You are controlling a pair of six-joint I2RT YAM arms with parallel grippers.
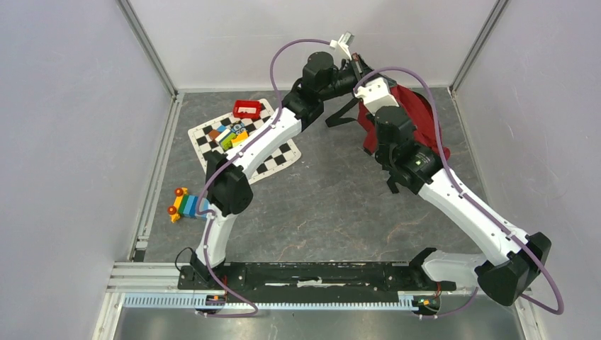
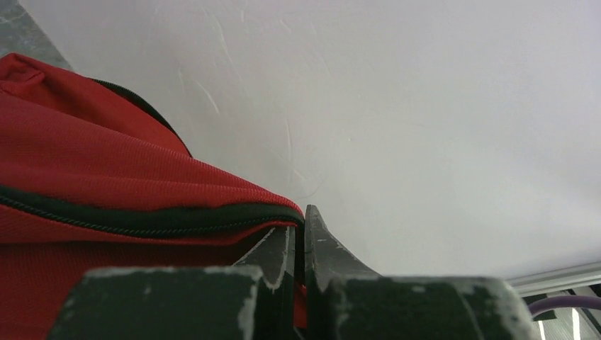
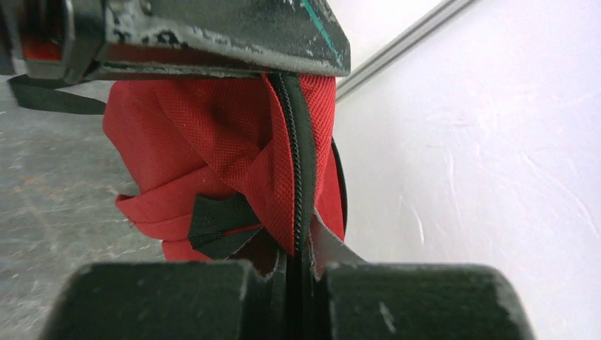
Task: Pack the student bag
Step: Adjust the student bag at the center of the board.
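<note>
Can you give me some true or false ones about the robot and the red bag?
1. The left gripper and the right gripper both pinch the bag. True.
2. The bag is blue. False: it is red.
3. Some blocks lie on the checkered mat. True.
4. The bag lies right by the arm bases. False: it lies at the far side, by the back wall.

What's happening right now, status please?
Left gripper shut on bag rim. Right gripper shut on its zipper. Bag far back. Blocks off left, not in the way.
</note>
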